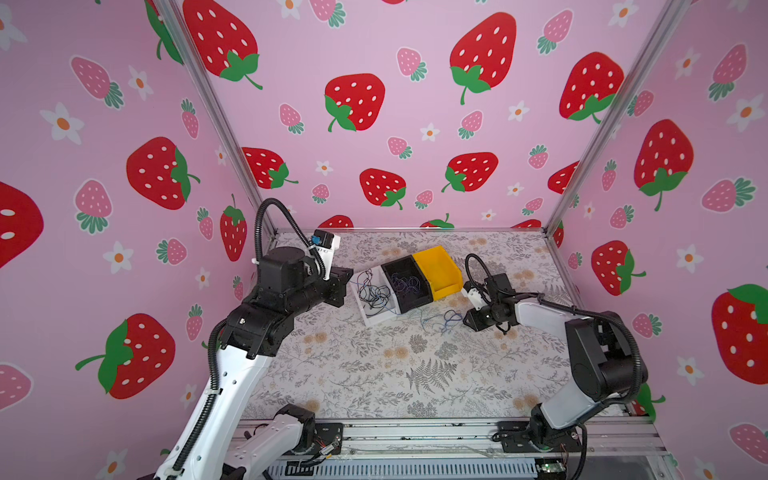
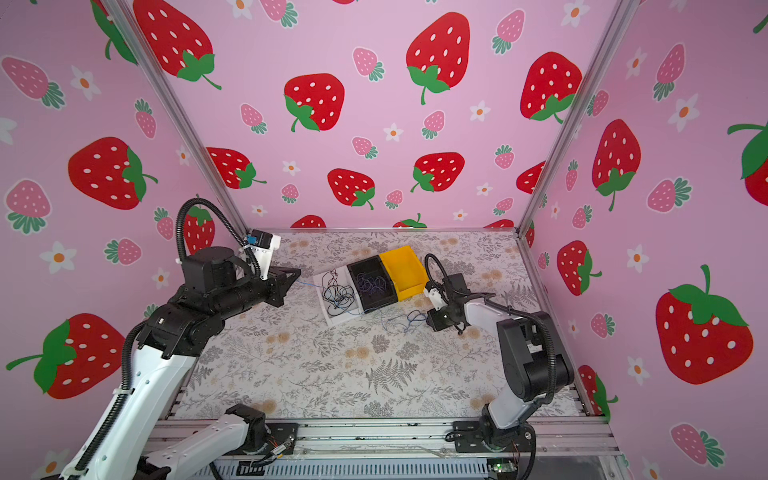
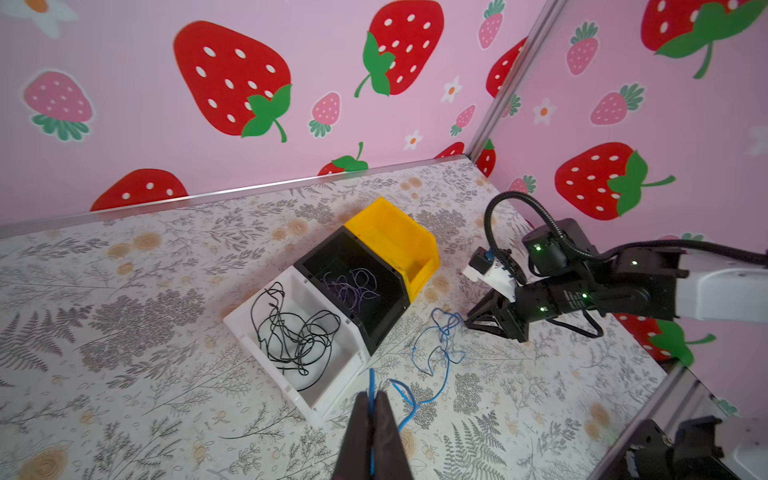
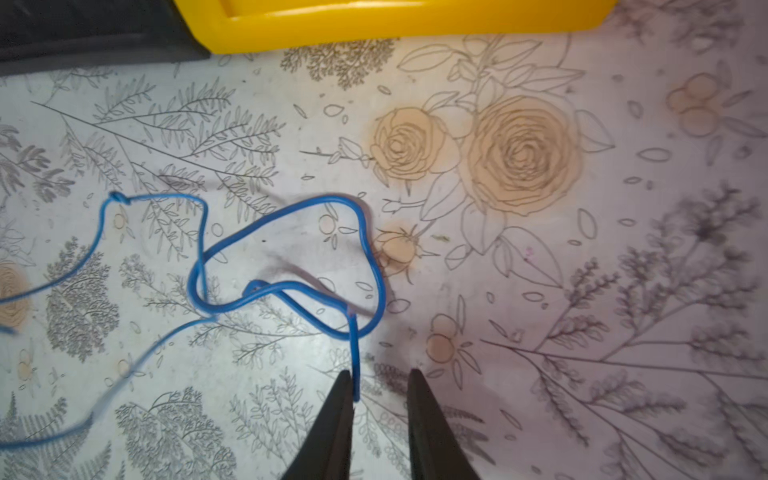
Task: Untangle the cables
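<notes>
Dark fingers [image 4: 332,424] of the right gripper [image 4: 379,372] are standing a little apart, gripping nothing. One loose end of the blue cable [image 4: 354,353] is lying in the gap between them and leaning on the inner face of one finger. Just ahead of those tips the cable is curling into a few overlapping loops on the table [image 4: 623,291], with the yellow bin [image 4: 374,20] sitting beyond them. Across the workspace the left gripper [image 3: 372,395] is pinching the same cable, its fingers pressed together on a strand near the other end. From there the wire is trailing past the corner of the white bin [image 3: 332,395] toward the loops. Whether it is resting on that bin's rim I cannot tell. So the cable's long axis is running roughly from one gripper to the other, in front of the row of bins. In both top views the left gripper [image 1: 347,276] is hovering raised beside the white bin, and the right gripper [image 1: 467,322] is sitting low at the table. Black cables [image 3: 291,336] are lying bunched in the white bin, and purple cables [image 3: 353,286] are lying in the black bin [image 3: 386,328]. The yellow bin is looking empty. The right arm is nearer both the loops and that bin, so drawing the ends apart along this axis seems the natural next move.
</notes>
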Action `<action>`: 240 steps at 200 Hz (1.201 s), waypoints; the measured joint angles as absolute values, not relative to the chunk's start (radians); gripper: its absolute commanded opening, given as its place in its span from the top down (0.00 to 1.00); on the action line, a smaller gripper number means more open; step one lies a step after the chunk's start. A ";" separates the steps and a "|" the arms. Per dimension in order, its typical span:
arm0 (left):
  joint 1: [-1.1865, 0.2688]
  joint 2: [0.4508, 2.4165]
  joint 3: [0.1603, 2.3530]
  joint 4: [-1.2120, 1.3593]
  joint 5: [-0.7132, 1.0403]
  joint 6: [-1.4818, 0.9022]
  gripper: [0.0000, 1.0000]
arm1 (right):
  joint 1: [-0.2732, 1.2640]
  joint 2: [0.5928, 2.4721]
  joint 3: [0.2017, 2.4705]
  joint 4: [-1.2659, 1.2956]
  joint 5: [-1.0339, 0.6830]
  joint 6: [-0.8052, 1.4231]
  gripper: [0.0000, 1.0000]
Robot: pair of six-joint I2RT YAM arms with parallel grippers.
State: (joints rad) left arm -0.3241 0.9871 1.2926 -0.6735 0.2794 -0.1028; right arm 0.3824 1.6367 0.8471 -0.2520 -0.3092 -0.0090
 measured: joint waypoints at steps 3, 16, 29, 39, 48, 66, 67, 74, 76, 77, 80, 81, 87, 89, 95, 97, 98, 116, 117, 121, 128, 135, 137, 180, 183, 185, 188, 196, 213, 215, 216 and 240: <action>-0.326 0.987 1.290 -0.673 0.282 -0.104 1.00 | 0.385 1.637 0.847 -0.254 -0.306 -0.007 0.74; -0.332 0.988 1.284 -0.677 0.285 -0.103 1.00 | 0.395 1.637 0.846 -0.258 -0.290 0.000 0.77; -0.332 0.985 1.285 -0.680 0.274 -0.097 1.00 | 0.394 1.637 0.846 -0.260 -0.262 0.005 0.84; -0.332 0.983 1.294 -0.692 0.260 -0.089 1.00 | 0.392 1.637 0.846 -0.263 -0.240 0.013 0.88; -0.332 0.984 1.313 -0.711 0.240 -0.075 1.00 | 0.388 1.637 0.846 -0.265 -0.220 0.014 0.91; -0.332 0.984 1.362 -0.736 0.204 -0.055 1.00 | 0.384 1.637 0.849 -0.273 -0.180 0.015 0.88; -0.332 0.984 1.365 -0.736 0.201 -0.054 1.00 | 0.383 1.637 0.849 -0.274 -0.177 0.015 0.87; -0.332 0.982 1.383 -0.740 0.191 -0.048 1.00 | 0.383 1.637 0.852 -0.277 -0.172 0.010 0.78; -0.332 0.982 1.388 -0.741 0.191 -0.047 1.00 | 0.383 1.637 0.854 -0.278 -0.173 0.013 0.75; -0.332 0.982 1.390 -0.741 0.190 -0.046 1.00 | 0.383 1.637 0.854 -0.278 -0.175 0.010 0.75; -0.332 0.981 1.396 -0.741 0.189 -0.045 1.00 | 0.383 1.637 0.855 -0.277 -0.175 0.000 0.70; -0.332 0.980 1.398 -0.741 0.189 -0.045 1.00 | 0.384 1.636 0.855 -0.276 -0.178 0.005 0.69; -0.332 0.978 1.406 -0.742 0.187 -0.043 1.00 | 0.384 1.633 0.855 -0.273 -0.189 -0.010 0.64; -0.332 0.977 1.407 -0.742 0.187 -0.043 1.00 | 0.385 1.629 0.855 -0.272 -0.195 -0.007 0.63; -0.332 0.974 1.411 -0.742 0.187 -0.041 1.00 | 0.389 1.620 0.854 -0.270 -0.212 -0.026 0.61; -0.332 0.973 1.411 -0.742 0.188 -0.041 1.00 | 0.392 1.616 0.853 -0.269 -0.219 -0.029 0.60; -0.332 0.973 1.411 -0.742 0.188 -0.041 1.00 | 0.393 1.613 0.852 -0.266 -0.223 -0.036 0.60; -0.332 0.971 1.407 -0.746 0.196 -0.040 1.00 | 0.442 1.565 0.844 -0.247 -0.264 -0.073 0.57; -0.332 0.971 1.407 -0.746 0.196 -0.040 1.00 | 0.447 1.562 0.844 -0.246 -0.266 -0.078 0.56; -0.332 0.971 1.404 -0.745 0.197 -0.041 1.00 | 0.462 1.554 0.844 -0.241 -0.273 -0.085 0.56; -0.332 0.971 1.397 -0.746 0.202 -0.041 1.00 | 0.490 1.547 0.844 -0.228 -0.284 -0.098 0.55; -0.332 0.971 1.389 -0.746 0.204 -0.041 1.00 | 0.514 1.546 0.844 -0.218 -0.295 -0.109 0.54; -0.332 0.971 1.388 -0.746 0.204 -0.041 1.00 | 0.522 1.547 0.844 -0.216 -0.301 -0.111 0.54; -0.332 0.974 1.365 -0.754 0.213 -0.040 1.00 | 0.605 1.639 0.876 -0.206 -0.331 -0.147 0.53; -0.332 0.974 1.365 -0.753 0.213 -0.040 1.00 | 0.609 1.648 0.882 -0.206 -0.329 -0.148 0.53; -0.332 0.974 1.365 -0.753 0.213 -0.040 1.00 | 0.611 1.653 0.885 -0.206 -0.329 -0.149 0.53; -0.332 0.974 1.365 -0.753 0.213 -0.040 1.00 | 0.614 1.660 0.891 -0.204 -0.327 -0.149 0.54; -0.332 0.974 1.365 -0.753 0.213 -0.040 1.00 | 0.620 1.679 0.907 -0.202 -0.323 -0.151 0.55; -0.332 0.973 1.364 -0.753 0.213 -0.040 1.00 | 0.628 1.714 0.938 -0.194 -0.314 -0.151 0.57; -0.332 0.973 1.364 -0.753 0.213 -0.040 1.00 | 0.629 1.718 0.942 -0.193 -0.311 -0.152 0.58; -0.332 0.973 1.364 -0.753 0.213 -0.040 1.00 | 0.630 1.721 0.944 -0.192 -0.310 -0.152 0.58; -0.332 0.971 1.359 -0.753 0.213 -0.037 1.00 | 0.631 1.765 0.973 -0.182 -0.300 -0.152 0.65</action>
